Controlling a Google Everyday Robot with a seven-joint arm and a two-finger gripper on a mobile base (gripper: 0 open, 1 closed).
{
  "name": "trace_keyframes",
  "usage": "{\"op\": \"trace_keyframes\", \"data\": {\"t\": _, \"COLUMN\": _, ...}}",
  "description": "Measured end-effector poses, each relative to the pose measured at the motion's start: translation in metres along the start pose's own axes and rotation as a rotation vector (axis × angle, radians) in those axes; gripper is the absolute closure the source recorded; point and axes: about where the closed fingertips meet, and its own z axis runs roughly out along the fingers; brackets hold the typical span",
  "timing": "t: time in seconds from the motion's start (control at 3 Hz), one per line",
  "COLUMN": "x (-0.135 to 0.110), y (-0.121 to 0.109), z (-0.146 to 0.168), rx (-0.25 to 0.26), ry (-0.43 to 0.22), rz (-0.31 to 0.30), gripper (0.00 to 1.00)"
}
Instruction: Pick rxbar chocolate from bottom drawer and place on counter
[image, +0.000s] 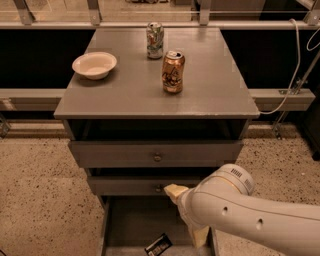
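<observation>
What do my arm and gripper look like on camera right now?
The arm is a smooth, rounded white shell with small dark holes and barcode-like markings on its rounded joint. The gripper, over the bottom drawer, has pale yellow fingers. No cables show on it.

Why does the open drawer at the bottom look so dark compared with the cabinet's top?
Camera view: light comes from above, so the counter is bright, with a pale sheen toward its back; the bottom drawer sits shaded beneath the upper drawers, so the black snack bar barely stands out; the pale gripper, over the drawer's right side, catches the light.
</observation>
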Motion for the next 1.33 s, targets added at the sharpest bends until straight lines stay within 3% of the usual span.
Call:
{"op": "trace_keyframes", "data": {"t": 0.33, "x": -0.003, "y": 0.001, "z": 0.043, "rx": -0.028, "ry": -0.026, "rz": -0.036, "gripper": 0.00}}
{"op": "trace_keyframes", "data": {"t": 0.67, "x": -0.010, "y": 0.008, "z": 0.140, "rx": -0.022, "ry": -0.134, "rz": -0.117, "gripper": 0.00}}
{"op": "trace_keyframes", "data": {"t": 1.0, "x": -0.031, "y": 0.013, "z": 0.194, "rx": 0.026, "ry": -0.261, "rz": -0.155, "gripper": 0.00}}
{"op": "trace_keyframes", "data": {"t": 1.33, "x": -0.040, "y": 0.030, "z": 0.211, "rx": 0.005, "ry": -0.300, "rz": -0.203, "gripper": 0.00}}
